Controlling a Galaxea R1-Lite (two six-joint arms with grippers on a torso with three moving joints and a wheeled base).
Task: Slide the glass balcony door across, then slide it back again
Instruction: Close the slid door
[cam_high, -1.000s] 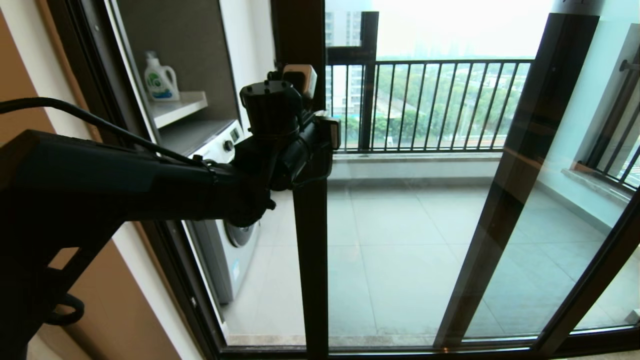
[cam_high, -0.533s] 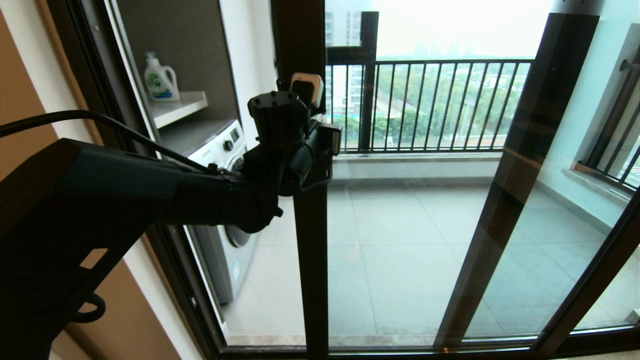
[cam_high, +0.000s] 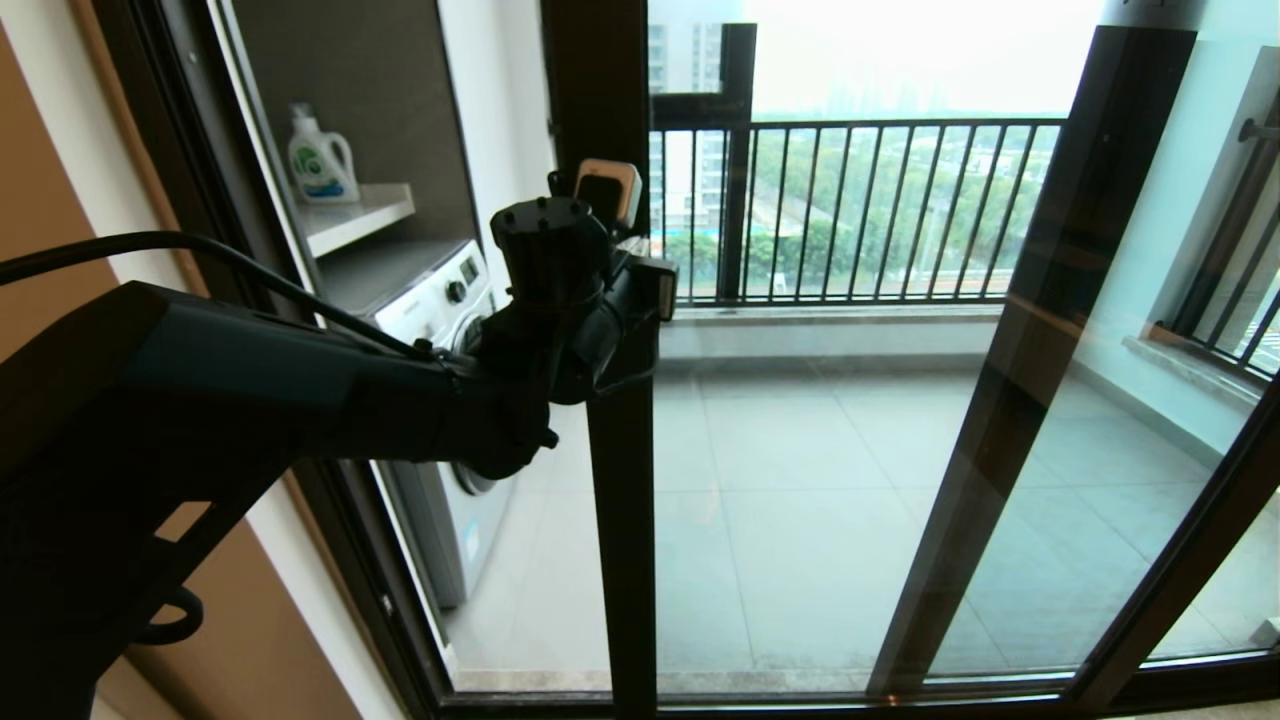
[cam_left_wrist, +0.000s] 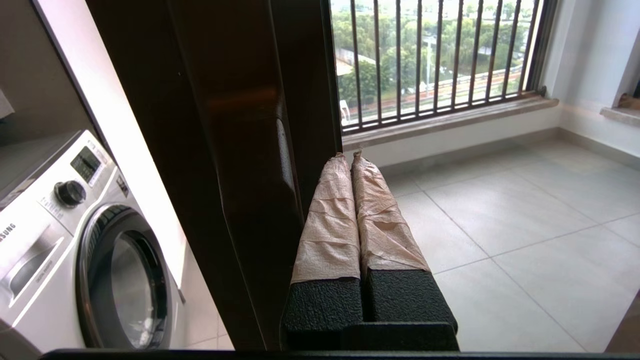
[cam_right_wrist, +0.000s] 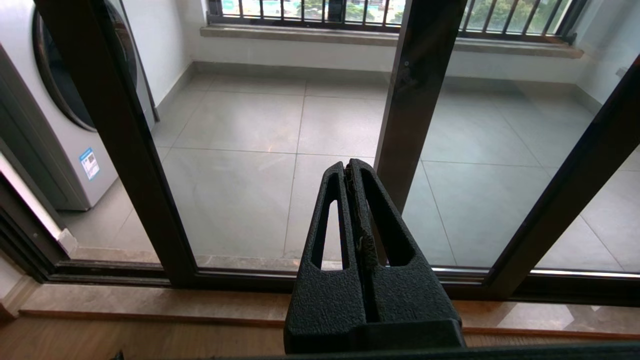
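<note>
Tiled balcony floor (cam_high: 800, 480) behind glass balcony door (cam_high: 620, 520); left pincer (cam_left_wrist: 350, 160) beside upright.

Matte black left arm (cam_high: 250, 390) with looping black cable (cam_high: 200, 250), tan-taped fingertips (cam_left_wrist: 345, 220), textured black slotted right end effector (cam_right_wrist: 352, 167)

Daylight floods in from 12 o'clock — the sky (cam_high: 900, 50) is blown out white. The left arm (cam_high: 250, 390) is a backlit near-silhouette. Straight door uprights (cam_high: 1040, 330) lean and bow at the edges — wide-angle distortion. Tiles (cam_high: 800, 520) carry soft glare.
</note>
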